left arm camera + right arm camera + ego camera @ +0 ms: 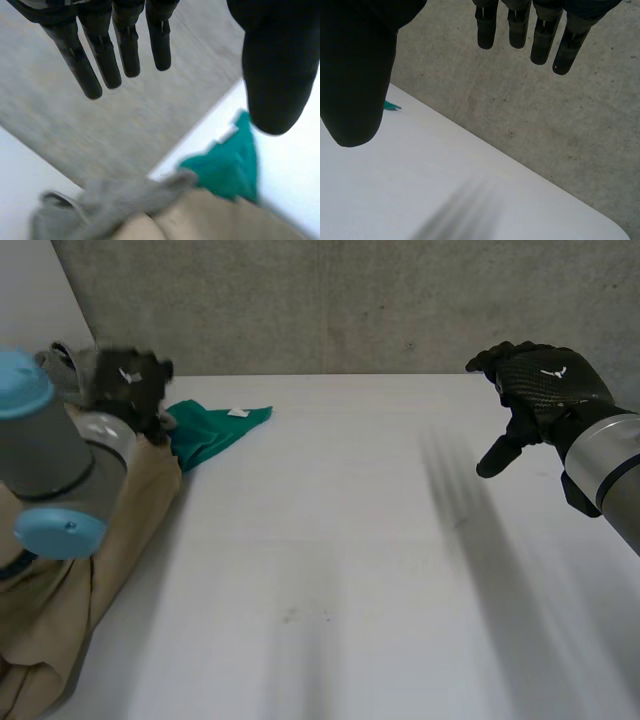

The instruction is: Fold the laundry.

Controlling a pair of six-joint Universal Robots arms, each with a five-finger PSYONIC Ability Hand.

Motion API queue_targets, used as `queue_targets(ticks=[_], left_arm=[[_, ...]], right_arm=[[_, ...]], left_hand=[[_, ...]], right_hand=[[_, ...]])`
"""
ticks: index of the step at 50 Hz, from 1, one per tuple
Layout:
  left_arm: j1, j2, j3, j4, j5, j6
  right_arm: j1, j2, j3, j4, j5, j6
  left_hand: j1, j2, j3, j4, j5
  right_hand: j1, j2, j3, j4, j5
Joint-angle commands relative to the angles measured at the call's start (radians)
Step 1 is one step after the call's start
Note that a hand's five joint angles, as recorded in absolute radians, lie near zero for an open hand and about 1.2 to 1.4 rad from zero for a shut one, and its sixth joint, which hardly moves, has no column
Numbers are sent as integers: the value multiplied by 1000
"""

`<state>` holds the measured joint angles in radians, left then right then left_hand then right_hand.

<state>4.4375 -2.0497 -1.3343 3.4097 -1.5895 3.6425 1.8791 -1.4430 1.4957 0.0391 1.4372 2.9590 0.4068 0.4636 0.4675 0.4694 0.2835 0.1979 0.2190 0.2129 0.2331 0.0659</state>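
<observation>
Left hand [125,380] hovers over laundry pile [60,590] at 10 o'clock, right hand [535,390] at 2, both with fingers [102,55] straight and empty; best pinch only the green cloth [215,428] by its edge.

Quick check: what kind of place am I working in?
Probably a lab or test room, not a home: a white table, a plain grey concrete floor behind it, and a few clothes piled at one side.
</observation>
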Motion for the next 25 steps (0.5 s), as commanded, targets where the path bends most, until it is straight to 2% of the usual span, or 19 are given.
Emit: queue_targets(ticks=[1,6,12,16,18,20,21,25], left_arm=[[74,-174,10,-23,31,105],[111,-265,56,-20,34,169],[123,-319,107,-17,34,174],[126,-340,132,-17,37,174],[126,-351,139,-18,39,174],[128,-356,145,-17,39,176],[128,-353,145,-17,37,177],[108,-325,142,-14,25,180]], right_arm=[[-8,1,1,-2,-1,0],[-6,7,3,-2,-3,0],[-8,10,3,-4,-3,0],[-8,15,6,-15,-3,0],[-6,16,9,-22,-1,0],[-6,21,11,-25,0,-2],[-8,30,11,-27,0,-2],[-8,38,9,-27,0,-2]], left_hand=[[33,-24,-28,-30,-18],[44,-12,-16,-18,-7],[68,11,7,5,17],[176,120,116,114,125],[337,281,277,275,286],[648,591,587,585,597],[986,929,925,923,935],[989,933,929,927,938]], right_hand=[[-23,-44,-38,-59,-66],[-23,-44,-38,-59,-66],[-23,-44,-38,-59,-66],[-23,-44,-38,-59,-66],[-23,-44,-38,-59,-66],[-23,-44,-38,-59,-66],[-23,-44,-38,-59,-66],[-23,-44,-38,-59,-66]])
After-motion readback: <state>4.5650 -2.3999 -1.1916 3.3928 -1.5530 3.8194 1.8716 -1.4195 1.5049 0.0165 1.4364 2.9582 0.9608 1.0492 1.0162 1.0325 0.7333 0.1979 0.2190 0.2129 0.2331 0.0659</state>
